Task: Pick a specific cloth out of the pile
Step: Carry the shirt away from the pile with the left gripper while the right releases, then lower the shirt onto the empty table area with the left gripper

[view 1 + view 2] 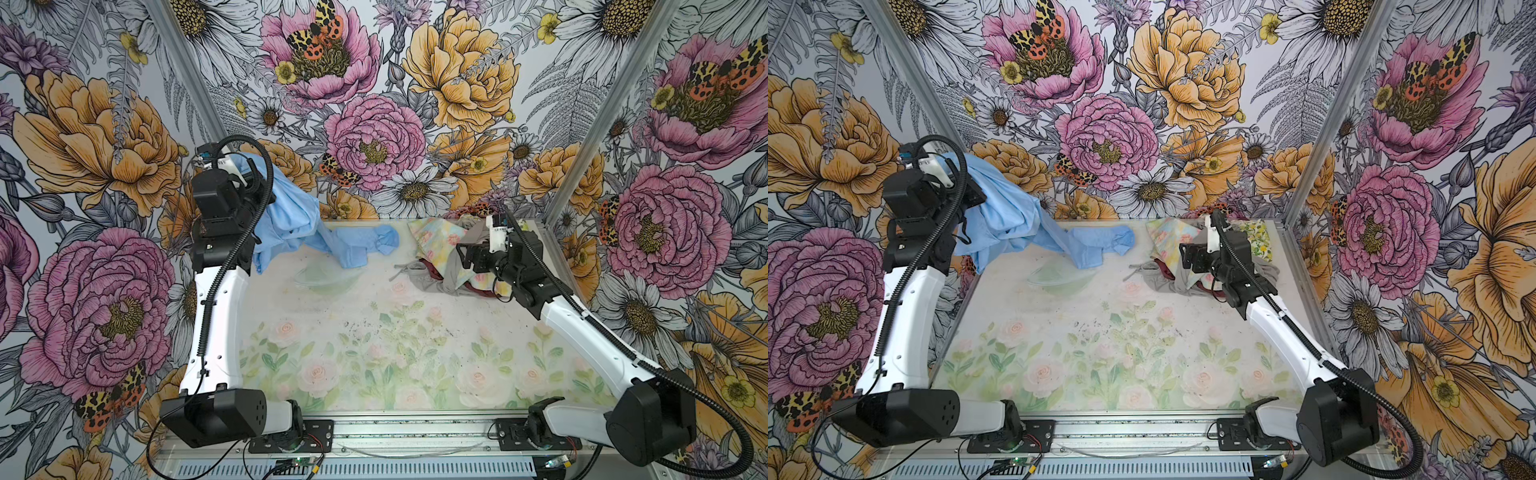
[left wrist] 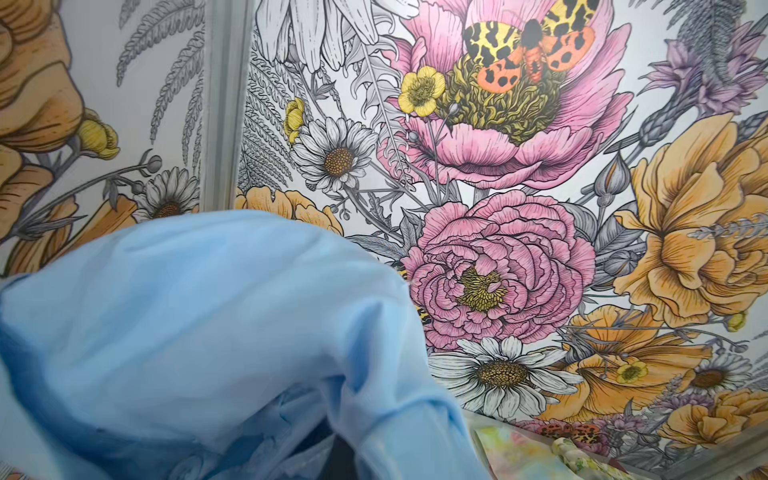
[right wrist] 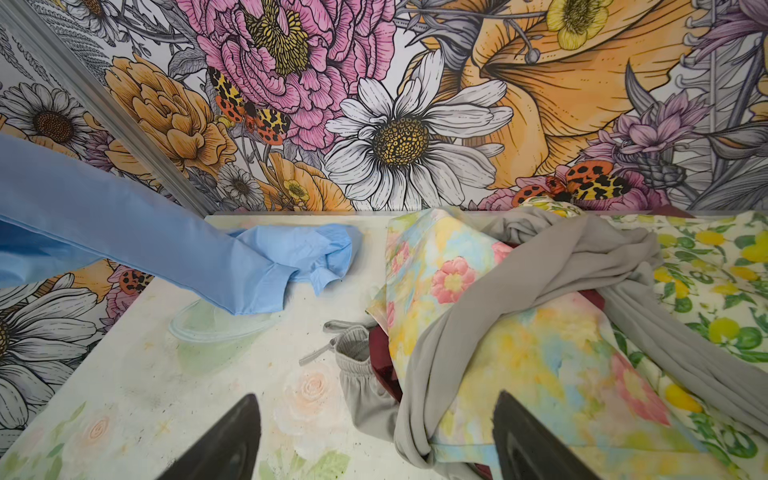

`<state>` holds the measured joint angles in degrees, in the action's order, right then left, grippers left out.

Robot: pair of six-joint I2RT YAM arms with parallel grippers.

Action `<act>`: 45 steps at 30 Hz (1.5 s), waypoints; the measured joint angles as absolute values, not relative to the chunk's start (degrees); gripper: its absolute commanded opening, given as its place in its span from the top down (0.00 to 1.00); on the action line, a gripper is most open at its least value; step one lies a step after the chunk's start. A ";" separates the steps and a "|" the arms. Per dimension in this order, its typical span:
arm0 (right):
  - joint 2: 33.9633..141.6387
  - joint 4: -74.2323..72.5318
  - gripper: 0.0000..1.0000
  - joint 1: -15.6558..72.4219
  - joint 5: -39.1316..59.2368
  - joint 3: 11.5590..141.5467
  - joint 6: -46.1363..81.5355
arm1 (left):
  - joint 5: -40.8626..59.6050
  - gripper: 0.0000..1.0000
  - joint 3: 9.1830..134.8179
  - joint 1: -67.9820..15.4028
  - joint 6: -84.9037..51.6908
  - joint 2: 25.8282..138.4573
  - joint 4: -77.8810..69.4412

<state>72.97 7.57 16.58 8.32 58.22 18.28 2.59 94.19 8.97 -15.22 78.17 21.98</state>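
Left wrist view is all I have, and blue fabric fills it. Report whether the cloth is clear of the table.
Observer: Not clear. The cloth hangs from the raised left end effector, but the end of one sleeve lies on the table.
Operator: Tell me where the pile sits relative to that sleeve.
Observer: The pile is at the far right of the table, apart from the sleeve, with bare table between them.
Operator: Give me the right end effector.
Observer: The right end effector is open above the pile, holding nothing.
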 measured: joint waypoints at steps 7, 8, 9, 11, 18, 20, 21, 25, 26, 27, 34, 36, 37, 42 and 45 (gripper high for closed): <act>72.97 7.57 0.12 16.58 8.14 58.22 17.91 | 0.43 1.00 95.85 12.91 -11.68 78.43 27.16; 72.97 7.57 0.12 16.69 8.12 58.22 17.91 | 0.30 1.00 96.20 13.37 -11.35 78.43 27.94; 72.97 7.57 0.12 16.71 8.12 58.22 17.91 | 0.14 1.00 96.71 13.80 -11.00 78.43 28.91; 72.97 7.57 0.12 16.97 8.10 58.22 17.91 | -0.10 1.00 97.54 14.44 -10.28 78.41 30.13; 73.36 7.55 0.12 18.63 7.70 58.22 17.93 | -0.73 1.00 97.86 16.38 -7.68 76.16 35.24; 73.91 7.55 0.12 19.38 7.70 58.22 17.93 | -0.89 1.00 97.80 17.26 -6.83 74.83 36.97; 74.06 7.57 0.12 19.70 7.68 58.22 17.93 | -0.93 1.00 97.76 17.76 -6.52 74.17 37.56; 74.87 7.75 0.12 21.10 7.49 58.54 17.93 | -2.31 1.00 96.36 20.75 -5.34 70.87 39.42; 75.18 7.99 0.12 21.37 7.46 58.85 17.93 | -3.14 1.00 96.09 21.39 -4.91 70.13 39.92; 75.48 7.99 0.12 21.63 7.44 59.16 17.93 | -3.81 1.00 96.03 21.71 -4.49 69.67 40.34; 76.49 7.92 0.12 23.16 7.22 61.06 17.96 | -6.66 1.00 96.20 21.98 -2.90 68.34 41.56; 76.51 7.94 0.12 23.35 7.09 61.06 17.96 | -7.01 1.00 96.23 20.97 -2.79 68.49 41.91; 76.51 7.99 0.12 23.35 7.05 61.06 17.93 | -7.27 1.00 96.23 19.68 -2.79 68.73 41.93; 76.51 7.94 0.11 23.35 5.82 60.75 17.91 | -9.04 1.00 95.92 7.62 -2.74 72.58 40.77; 76.51 7.97 0.11 23.33 5.26 60.20 17.89 | -9.06 1.00 95.29 1.04 -3.01 77.30 38.46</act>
<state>76.51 7.97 23.33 5.26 60.20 17.89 -9.06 95.29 1.04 -3.01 77.30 38.46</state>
